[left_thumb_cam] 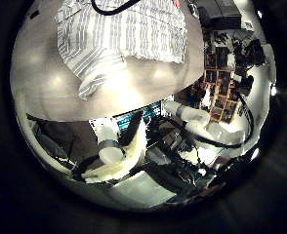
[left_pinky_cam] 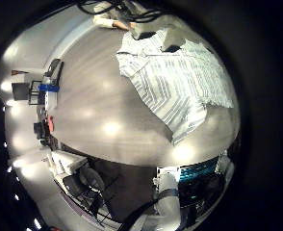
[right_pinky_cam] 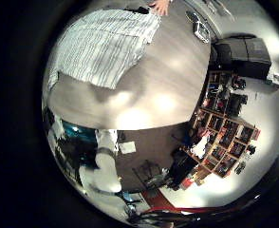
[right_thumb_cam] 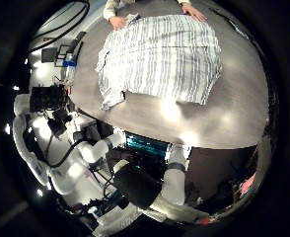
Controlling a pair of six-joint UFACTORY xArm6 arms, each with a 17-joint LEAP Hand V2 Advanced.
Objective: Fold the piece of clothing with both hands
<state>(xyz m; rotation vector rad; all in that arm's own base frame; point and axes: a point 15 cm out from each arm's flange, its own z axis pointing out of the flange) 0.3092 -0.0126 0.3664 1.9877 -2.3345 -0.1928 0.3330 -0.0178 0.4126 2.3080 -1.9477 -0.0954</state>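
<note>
A striped piece of clothing (right_thumb_cam: 163, 57) lies spread on the table (right_thumb_cam: 209, 123), with one sleeve (right_thumb_cam: 110, 91) sticking out at its side. It also shows in the left little finger side palm view (left_pinky_cam: 175, 82), the left thumb side palm view (left_thumb_cam: 119, 34) and the right little finger side palm view (right_pinky_cam: 102, 46). A person's hands (right_thumb_cam: 113, 12) rest on the garment's far edge. Both of my hands are well above the table and away from the clothing.
Robot arms (right_thumb_cam: 86, 150) rise at the table's near edge. Small equipment (left_pinky_cam: 45, 85) sits at one table end. Shelves full of things (right_pinky_cam: 225, 109) and a dark box (right_pinky_cam: 239, 52) stand beyond the table.
</note>
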